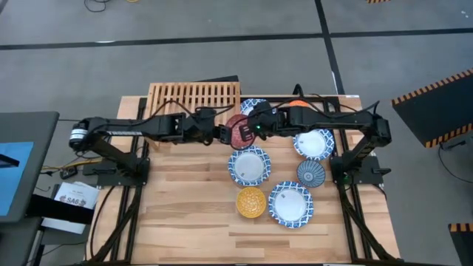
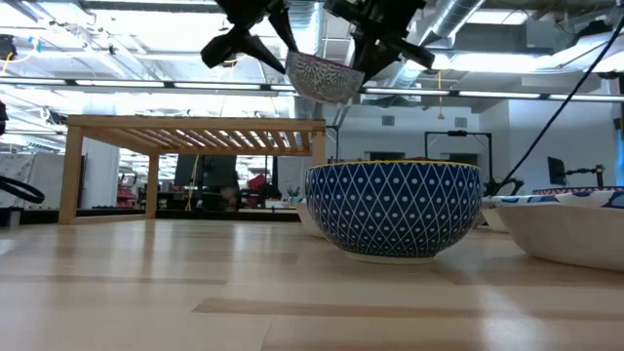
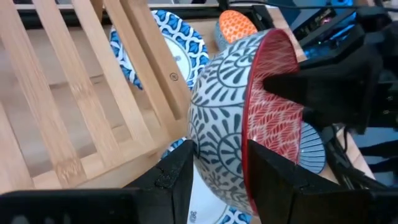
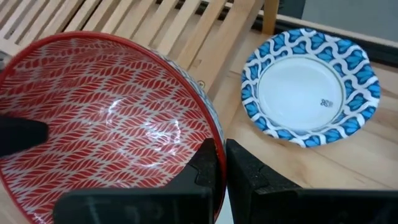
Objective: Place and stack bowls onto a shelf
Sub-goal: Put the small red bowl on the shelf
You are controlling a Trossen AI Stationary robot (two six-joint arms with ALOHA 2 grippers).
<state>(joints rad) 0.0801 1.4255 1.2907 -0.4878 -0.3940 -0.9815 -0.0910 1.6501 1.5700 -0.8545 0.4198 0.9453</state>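
Red bowl [image 1: 238,131] held mid-air by right arm, beside shelf [image 1: 194,97].
Left end effector [image 3: 214,165] part open at its rim, right end effector [image 4: 221,163] clamped on it.

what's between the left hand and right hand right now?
The red bowl, held off the table beside the shelf: right hand pinches its rim, left hand is part open at it. Clearest in the wrist views.

The 2 arms, left arm [image 1: 140,127] and right arm [image 1: 347,120], are matte black jointed tubes with thin black cables looped along them and flat dark fingers.
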